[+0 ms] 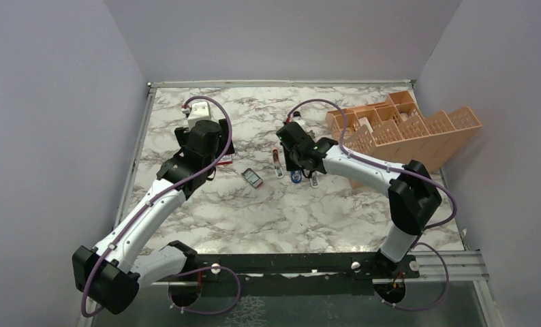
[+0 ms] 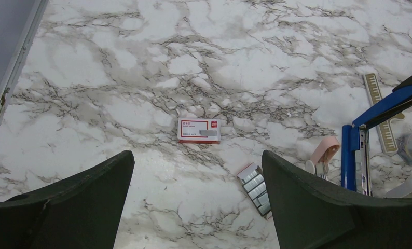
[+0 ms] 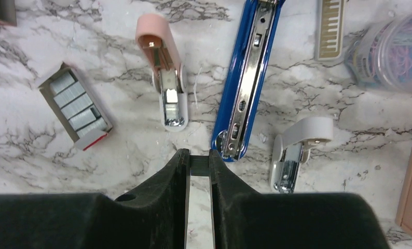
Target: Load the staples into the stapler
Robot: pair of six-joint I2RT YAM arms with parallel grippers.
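The blue stapler lies opened on the marble, its metal channel facing up. It also shows in the left wrist view with its blue-and-black top arm raised. My right gripper is shut on a small strip of staples, above the stapler's near end. The other staples sit as silvery strips in a small open tray left of the stapler, also in the left wrist view. The red-and-white box lies beyond them. My left gripper is open and empty, above the table near the box and tray.
A small pink stapler lies between tray and blue stapler. A small white stapler lies right of it. A thin metal strip and a jar of coloured clips are farther right. An orange organiser stands at back right.
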